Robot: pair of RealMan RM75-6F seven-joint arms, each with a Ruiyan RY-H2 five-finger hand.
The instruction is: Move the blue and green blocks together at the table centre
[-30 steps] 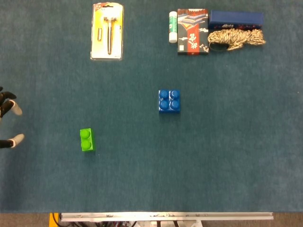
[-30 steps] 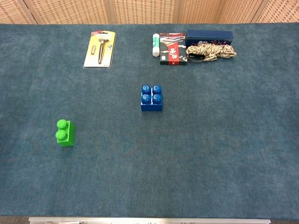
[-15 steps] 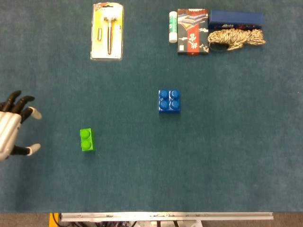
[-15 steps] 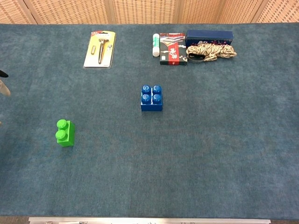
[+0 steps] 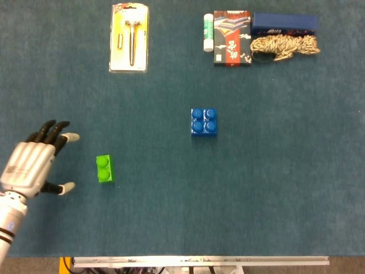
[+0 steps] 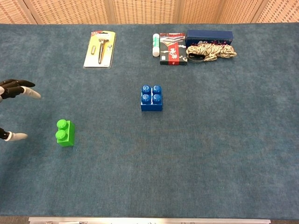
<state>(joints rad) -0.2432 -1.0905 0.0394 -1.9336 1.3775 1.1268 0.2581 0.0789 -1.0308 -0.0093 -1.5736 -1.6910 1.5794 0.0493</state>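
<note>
A small green block (image 5: 105,168) (image 6: 65,132) lies on the blue cloth, left of the middle. The larger blue block (image 5: 203,121) (image 6: 151,97) sits near the table centre, well apart from the green one. My left hand (image 5: 35,161) (image 6: 14,109) hovers just left of the green block with its fingers spread and nothing in it. It does not touch the block. My right hand shows in neither view.
Along the far edge lie a packaged tool on a yellow card (image 5: 129,37), a white glue stick (image 5: 208,32), a red and black booklet (image 5: 232,37), a dark blue box (image 5: 284,22) and a coil of rope (image 5: 284,45). The table's metal front edge (image 5: 199,261) runs along the bottom.
My left hand has come in from the left edge, moving right towards the green block. Both blocks stay where they were.
</note>
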